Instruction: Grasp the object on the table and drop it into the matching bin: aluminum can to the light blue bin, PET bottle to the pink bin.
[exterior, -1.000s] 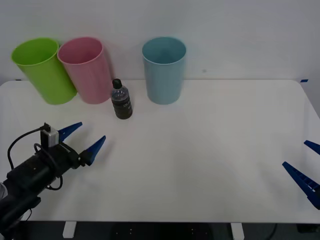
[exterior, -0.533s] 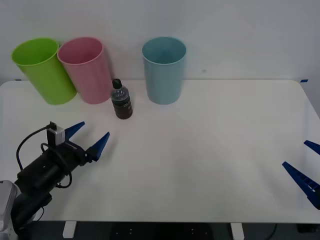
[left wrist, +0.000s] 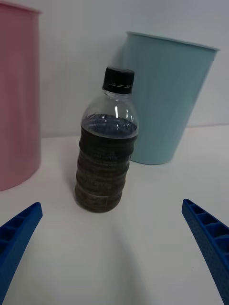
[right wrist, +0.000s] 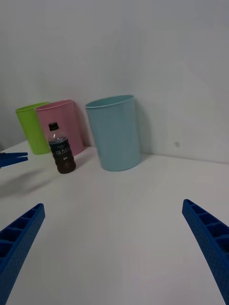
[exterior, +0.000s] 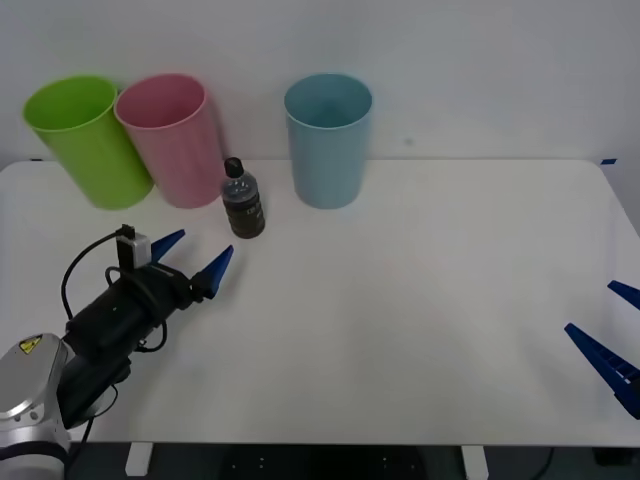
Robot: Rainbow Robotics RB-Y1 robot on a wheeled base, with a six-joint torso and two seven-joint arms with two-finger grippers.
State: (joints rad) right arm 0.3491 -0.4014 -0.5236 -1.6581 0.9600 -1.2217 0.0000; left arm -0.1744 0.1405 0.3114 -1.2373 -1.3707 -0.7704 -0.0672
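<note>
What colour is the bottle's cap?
Black. The cap on the bottle shows best in the left wrist view.

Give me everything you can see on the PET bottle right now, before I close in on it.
The PET bottle is small, clear ribbed plastic with a black cap, filled with dark liquid to just below the clear neck. It stands upright on the white table, in front of the gap between the pink bin and the light blue bin, touching neither. The left claw is open, aimed at it, short of contact.

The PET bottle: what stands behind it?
Behind the PET bottle stand the pink bin and the light blue bin; the wall strip between them is partly covered.
</note>
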